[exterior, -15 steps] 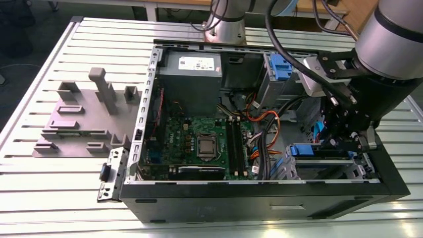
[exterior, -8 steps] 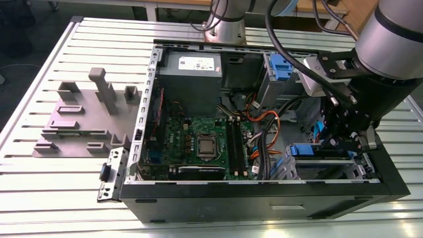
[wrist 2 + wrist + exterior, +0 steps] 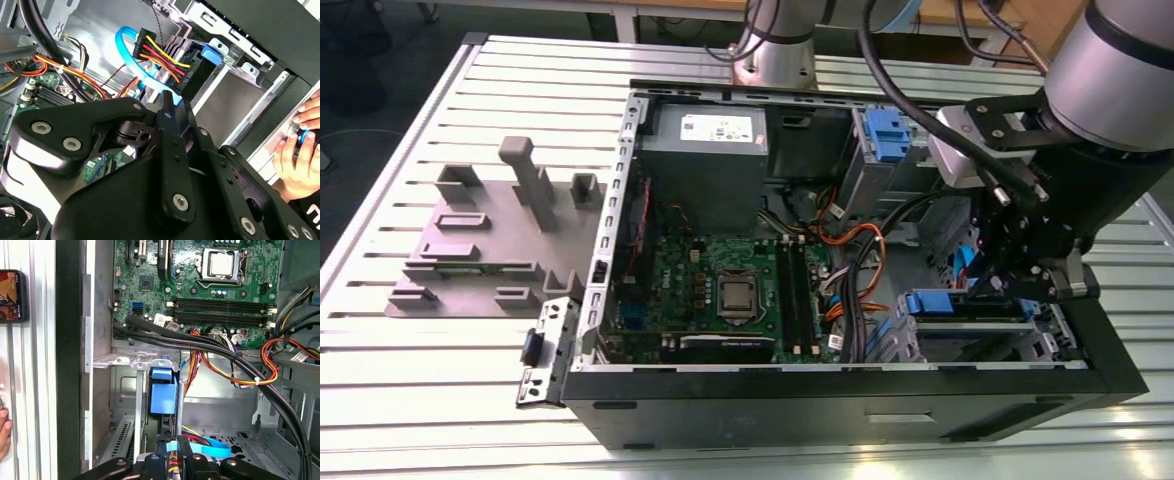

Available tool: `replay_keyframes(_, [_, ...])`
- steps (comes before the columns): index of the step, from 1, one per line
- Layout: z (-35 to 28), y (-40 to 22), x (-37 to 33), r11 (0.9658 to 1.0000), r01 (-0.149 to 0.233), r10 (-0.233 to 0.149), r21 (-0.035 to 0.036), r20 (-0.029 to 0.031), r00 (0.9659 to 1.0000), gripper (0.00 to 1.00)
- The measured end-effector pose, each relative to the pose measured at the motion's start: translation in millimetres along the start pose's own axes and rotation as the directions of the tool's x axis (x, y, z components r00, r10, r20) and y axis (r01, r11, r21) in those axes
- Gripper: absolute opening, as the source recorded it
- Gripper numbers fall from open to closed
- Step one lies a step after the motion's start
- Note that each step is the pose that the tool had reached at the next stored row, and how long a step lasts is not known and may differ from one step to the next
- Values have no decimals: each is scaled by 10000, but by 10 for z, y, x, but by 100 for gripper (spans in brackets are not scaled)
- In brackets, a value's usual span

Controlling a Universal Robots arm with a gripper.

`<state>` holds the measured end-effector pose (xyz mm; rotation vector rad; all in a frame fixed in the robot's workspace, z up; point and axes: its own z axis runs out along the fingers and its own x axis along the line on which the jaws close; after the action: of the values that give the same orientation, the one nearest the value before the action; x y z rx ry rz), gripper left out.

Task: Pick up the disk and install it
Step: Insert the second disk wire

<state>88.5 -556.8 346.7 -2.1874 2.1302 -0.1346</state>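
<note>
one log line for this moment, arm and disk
gripper: inside open black computer case, at metal drive bay | disk in blue plastic bracket: in bay

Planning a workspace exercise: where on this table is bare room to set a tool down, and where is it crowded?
Bare table slats lie between the grey fixture and the edge nearest the exterior camera. Inside the case, cables crowd the drive bay beside the motherboard.

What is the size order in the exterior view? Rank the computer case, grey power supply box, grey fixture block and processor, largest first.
1. computer case
2. grey fixture block
3. grey power supply box
4. processor
The fixture block spreads clearly wider than the power supply box; the processor is by far the smallest.
</note>
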Motion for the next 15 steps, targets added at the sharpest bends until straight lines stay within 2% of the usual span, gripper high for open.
replay_keyframes(7, [-3, 0, 0, 10000, 0, 0, -1, 1, 10000, 22])
replay_keyframes(9, [-4, 0, 0, 10000, 0, 0, -1, 1, 10000, 11])
replay_keyframes(15, [-7, -1, 0, 10000, 0, 0, -1, 1, 10000, 11])
